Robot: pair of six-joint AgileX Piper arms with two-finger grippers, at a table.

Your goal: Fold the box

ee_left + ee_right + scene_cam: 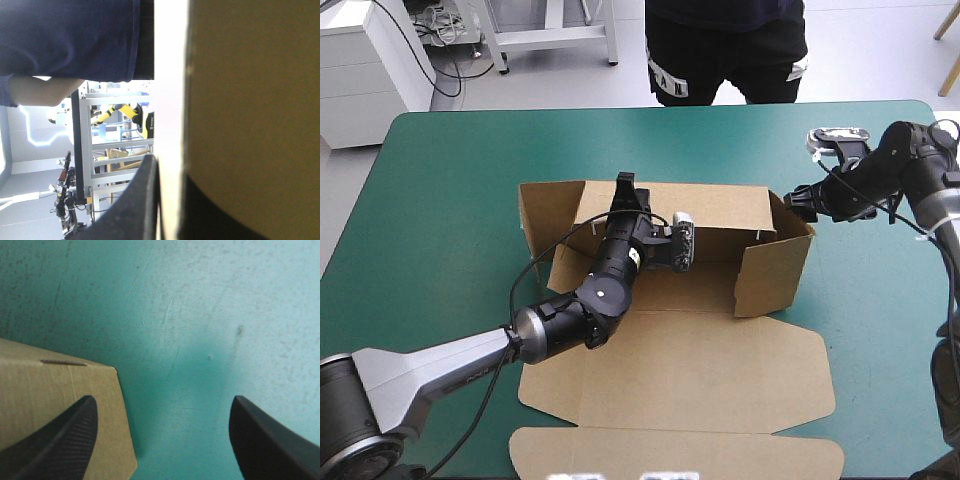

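The brown box (690, 365) lies in the middle of the table, its back wall (720, 210) raised and its lid flat toward the front edge. My left gripper (625, 188) reaches over the floor of the box and is shut on the top edge of the back wall. In the left wrist view the board (250, 100) stands edge-on between the gripper's (170, 170) black fingers (135, 205). My right gripper (800, 205) hovers at the right end of the back wall. In its own view the gripper (162, 400) is open over the teal-green cover, one finger above the box corner (50, 385).
The right side wall (770, 265) stands angled outward and the left side flap (545, 215) leans out at the far left corner. The lid's front flap (670, 455) reaches almost to the table's front edge. Teal-green cover (440, 230) stretches on both sides of the box.
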